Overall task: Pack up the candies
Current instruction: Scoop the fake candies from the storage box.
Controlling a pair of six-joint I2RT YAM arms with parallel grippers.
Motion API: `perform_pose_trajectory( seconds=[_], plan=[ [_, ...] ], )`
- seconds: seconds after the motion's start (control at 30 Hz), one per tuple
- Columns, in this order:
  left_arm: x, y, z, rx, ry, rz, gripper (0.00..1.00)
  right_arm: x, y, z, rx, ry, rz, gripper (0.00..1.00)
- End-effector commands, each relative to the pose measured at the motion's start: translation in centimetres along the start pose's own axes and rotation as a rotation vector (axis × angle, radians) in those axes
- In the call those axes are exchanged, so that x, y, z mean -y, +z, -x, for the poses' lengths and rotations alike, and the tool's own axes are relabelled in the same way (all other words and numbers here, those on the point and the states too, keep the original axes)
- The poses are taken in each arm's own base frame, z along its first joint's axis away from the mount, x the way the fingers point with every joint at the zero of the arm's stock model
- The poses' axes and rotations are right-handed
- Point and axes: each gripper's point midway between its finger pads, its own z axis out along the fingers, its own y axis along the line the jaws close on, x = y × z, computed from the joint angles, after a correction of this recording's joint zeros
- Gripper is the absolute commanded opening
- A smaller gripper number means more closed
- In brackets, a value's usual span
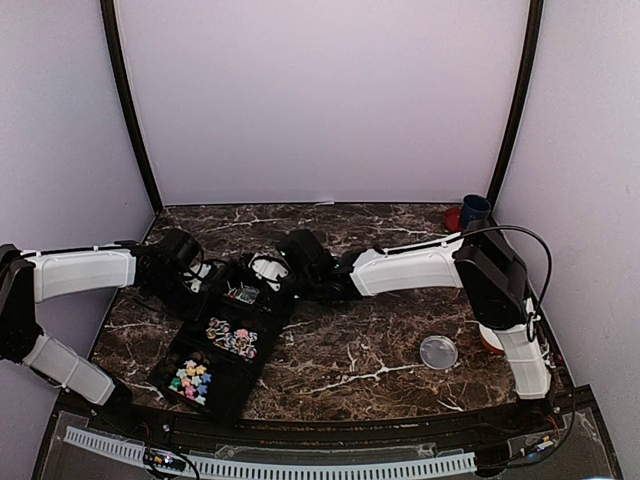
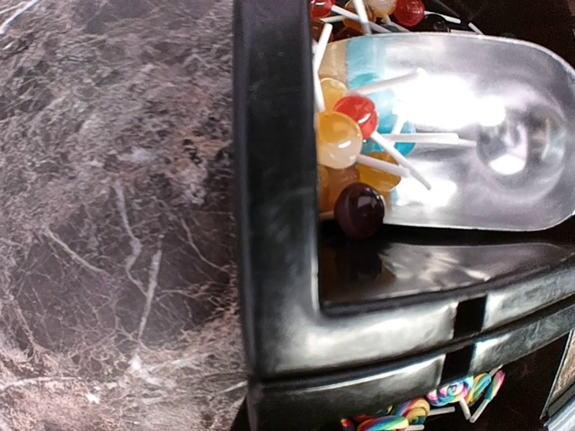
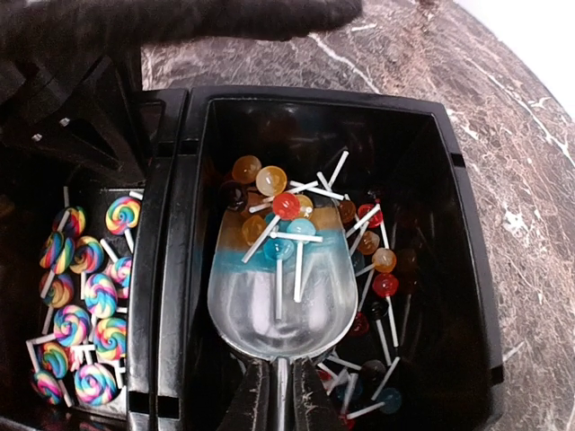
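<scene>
The black tray (image 3: 323,94) has three compartments. My right gripper (image 3: 280,395) is shut on the handle of a clear scoop (image 3: 278,305) that lies in the far compartment. Several tiny ball lollipops (image 3: 283,211) rest on the scoop's front lip, and more candies (image 3: 382,269) lie loose around it. Rainbow swirl lollipops (image 3: 85,296) fill the middle compartment, and pastel star candies (image 1: 190,380) the near one. My left gripper (image 1: 195,285) is shut against the tray's far left rim (image 2: 274,224). Its fingers are hidden in its own view, which shows the scoop (image 2: 485,135) close up.
A small clear round dish (image 1: 438,351) sits on the marble table to the right of the tray (image 1: 270,350). A red and a blue cup (image 1: 470,212) stand at the back right corner. Purple walls enclose the table on three sides.
</scene>
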Motion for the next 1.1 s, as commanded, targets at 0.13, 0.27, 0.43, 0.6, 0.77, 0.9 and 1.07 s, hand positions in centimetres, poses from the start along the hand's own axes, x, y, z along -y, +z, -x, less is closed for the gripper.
perform_pose_trajectory(
  seconds=[0.13,0.27,0.43,0.6,0.77,0.9,1.07],
  plan=[
    [3.8,-4.0,5.8,0.266,0.072,-0.185,0.0,-1.2,2.5,-5.5,0.016,0.078,-0.014,0.0],
    [3.8,-3.8,5.6,0.253,0.067,-0.188,0.0,-0.7,1.1,-4.6,0.092,0.07,-0.05,0.0],
    [3.6,-3.5,5.4,0.242,0.06,-0.18,0.0,-0.1,-0.8,-3.6,0.163,0.066,-0.085,0.0],
    [3.6,-3.5,5.4,0.24,0.055,-0.179,0.0,0.3,-2.0,-3.2,0.207,0.07,-0.105,0.0],
    [3.6,-3.4,5.3,0.235,0.055,-0.181,0.0,0.4,-2.9,-2.9,0.249,0.075,-0.12,0.0],
    [3.7,-3.3,5.2,0.229,0.057,-0.19,0.0,0.3,-3.6,-2.6,0.278,0.071,-0.123,0.0],
    [3.8,-3.2,5.1,0.222,0.056,-0.194,0.0,0.3,-4.5,-2.5,0.315,0.057,-0.134,0.0]
  ],
)
